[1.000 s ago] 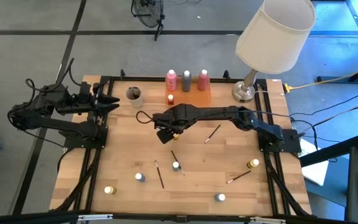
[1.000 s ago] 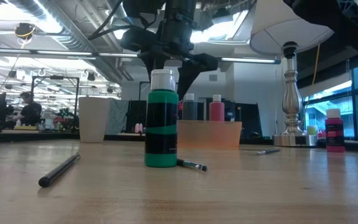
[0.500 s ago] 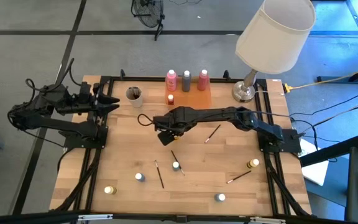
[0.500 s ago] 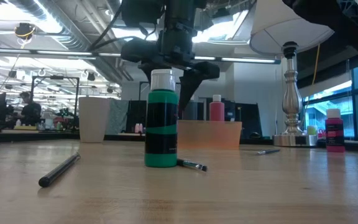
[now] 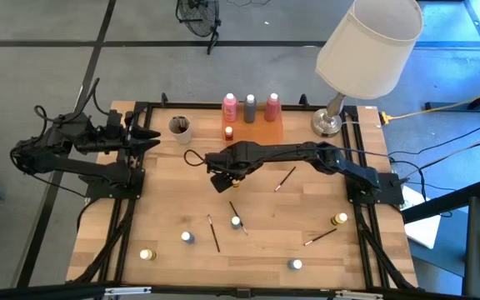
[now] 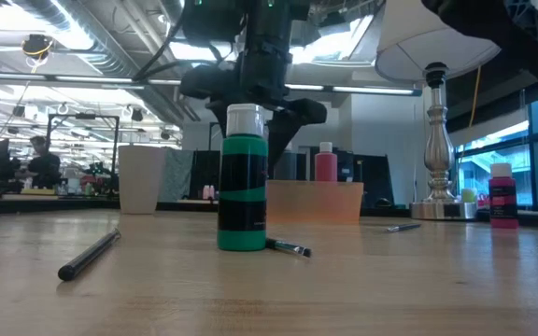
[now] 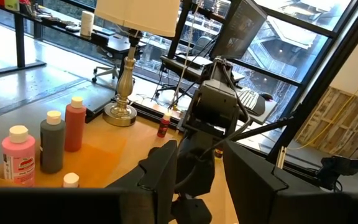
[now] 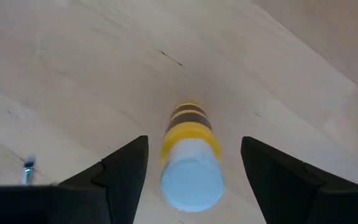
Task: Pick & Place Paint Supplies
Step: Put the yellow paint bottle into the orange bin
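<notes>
Two wide-spread fingers (image 8: 126, 171) of the right gripper (image 5: 222, 177) are seen straddling a yellow bottle (image 8: 191, 165) with a white cap, nothing gripped yet. The bottle's standing on the bare wood near mid-table, just in front of the orange tray (image 5: 261, 129). For a clean grab, the cap should be kept centred in the gap and the squeeze made lower, on the body. Compared to a second ago, the gripper's been lowered a bit in the low view. The left gripper (image 5: 144, 137) is parked open at the table's left edge.
</notes>
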